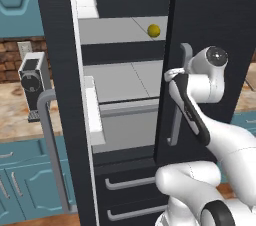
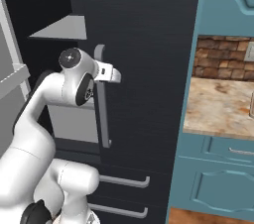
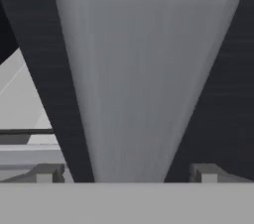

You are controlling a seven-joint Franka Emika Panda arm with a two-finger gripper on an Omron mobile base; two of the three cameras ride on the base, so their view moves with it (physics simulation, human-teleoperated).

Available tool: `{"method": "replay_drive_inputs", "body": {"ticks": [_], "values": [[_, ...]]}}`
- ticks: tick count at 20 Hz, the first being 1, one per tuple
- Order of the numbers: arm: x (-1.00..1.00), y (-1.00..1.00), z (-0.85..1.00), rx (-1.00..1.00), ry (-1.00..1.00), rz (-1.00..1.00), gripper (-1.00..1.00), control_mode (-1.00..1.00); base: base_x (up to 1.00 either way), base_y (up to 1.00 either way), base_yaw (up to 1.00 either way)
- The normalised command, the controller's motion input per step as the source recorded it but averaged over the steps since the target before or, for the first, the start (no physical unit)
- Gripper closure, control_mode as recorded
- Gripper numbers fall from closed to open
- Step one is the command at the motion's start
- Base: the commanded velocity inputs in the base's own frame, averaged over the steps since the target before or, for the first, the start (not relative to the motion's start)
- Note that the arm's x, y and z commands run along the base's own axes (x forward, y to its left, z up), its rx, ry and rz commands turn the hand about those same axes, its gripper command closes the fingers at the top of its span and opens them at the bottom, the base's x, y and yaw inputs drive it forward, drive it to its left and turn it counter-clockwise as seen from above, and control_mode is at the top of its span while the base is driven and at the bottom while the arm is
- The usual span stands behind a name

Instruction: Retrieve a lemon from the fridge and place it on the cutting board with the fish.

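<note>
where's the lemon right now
In the left base view the lemon sits on an upper grey shelf inside the open fridge, at the shelf's right end beside the shut right door.

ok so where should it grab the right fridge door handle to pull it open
Grip the handle across its straight vertical bar, mid-height, coming straight at the door front. The bar stands off the door, and the open gripper has a fingertip on each side of it.
</note>
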Motion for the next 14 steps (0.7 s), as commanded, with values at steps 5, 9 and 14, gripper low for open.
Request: {"method": "replay_drive_inputs", "body": {"ticks": [5,9,14], "values": [[0.56,-0.03,-0.12,0.00,-0.07,0.02,-1.00,-1.00,0.00,0.00,0.00],[0.39,0.00,-0.05,0.00,-0.11,0.03,-1.00,-1.00,0.00,0.00,0.00],[0.19,0.00,-0.04,0.00,-0.10,0.02,1.00,-1.00,0.00,0.00,0.00]]}}
